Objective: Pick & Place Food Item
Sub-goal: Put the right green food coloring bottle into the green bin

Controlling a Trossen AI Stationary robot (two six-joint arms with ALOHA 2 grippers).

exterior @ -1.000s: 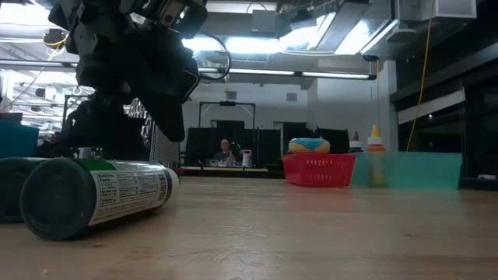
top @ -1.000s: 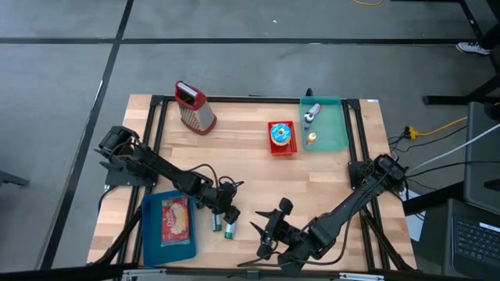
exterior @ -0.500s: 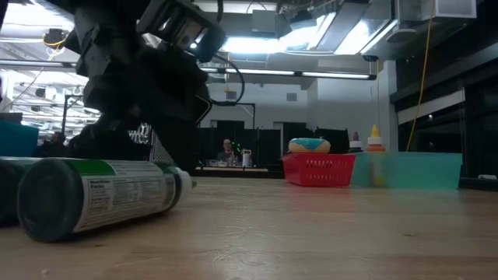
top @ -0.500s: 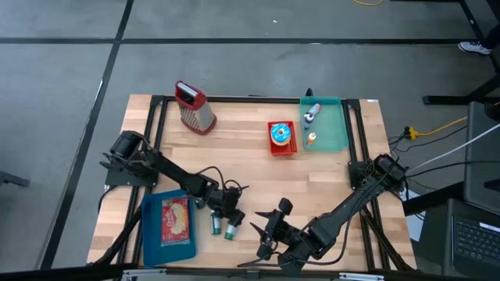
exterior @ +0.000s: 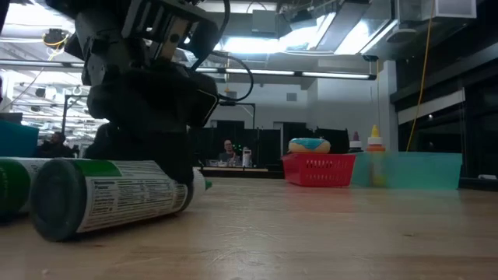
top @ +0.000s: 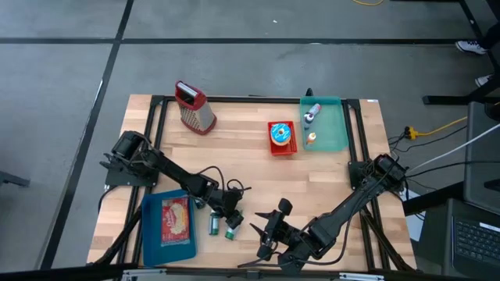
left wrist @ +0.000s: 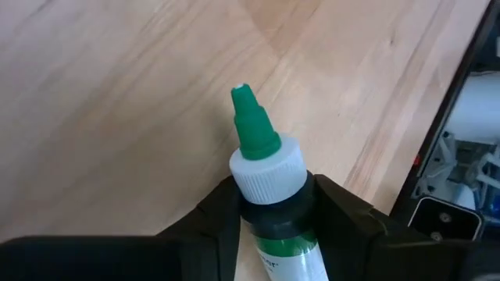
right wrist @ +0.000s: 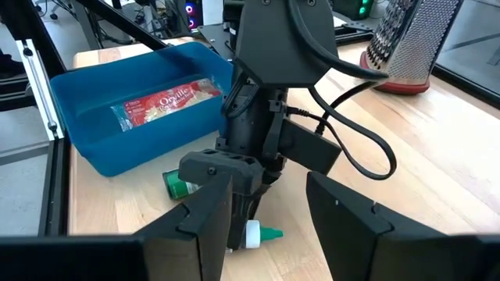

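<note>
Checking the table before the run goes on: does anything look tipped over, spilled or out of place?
Two green bottles lie on their sides beside the blue bin rather than standing. The left tool has its fingers on either side of the neck of the green-capped bottle. No spill shows.

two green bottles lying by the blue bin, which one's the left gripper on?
The green-tipped, white-capped bottle, farther from the blue plastic bin: the left gripper straddles its neck. The other green bottle lies untouched beside the bin.

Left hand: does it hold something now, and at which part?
Yes. The left hand grips the green-capped bottle at its neck, just below the white collar. The right hand holds nothing.
</note>
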